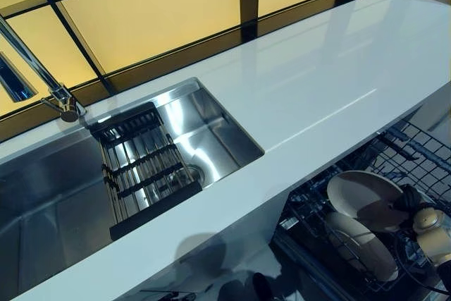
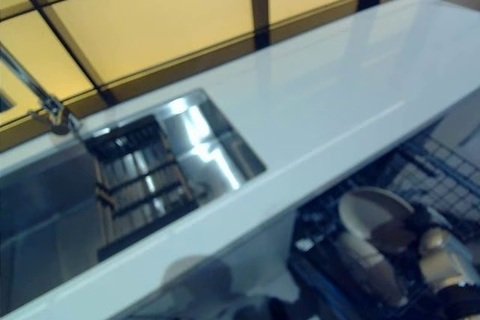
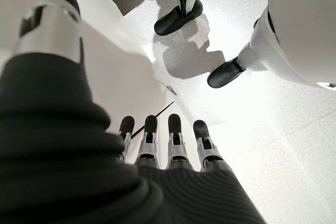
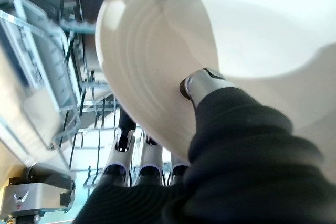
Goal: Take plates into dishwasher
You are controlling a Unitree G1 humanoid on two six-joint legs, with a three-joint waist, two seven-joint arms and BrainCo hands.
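The right hand [image 4: 210,114] pinches a cream plate [image 4: 157,61] over the dishwasher rack [image 1: 416,156] at four o'clock; next, lowering it between tines beside the racked plate [image 1: 363,244]. Left hand [image 3: 157,145] hangs open

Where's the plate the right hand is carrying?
The plate is pinched in the right hand, low right in the eye views, over the dishwasher rack beside another plate.
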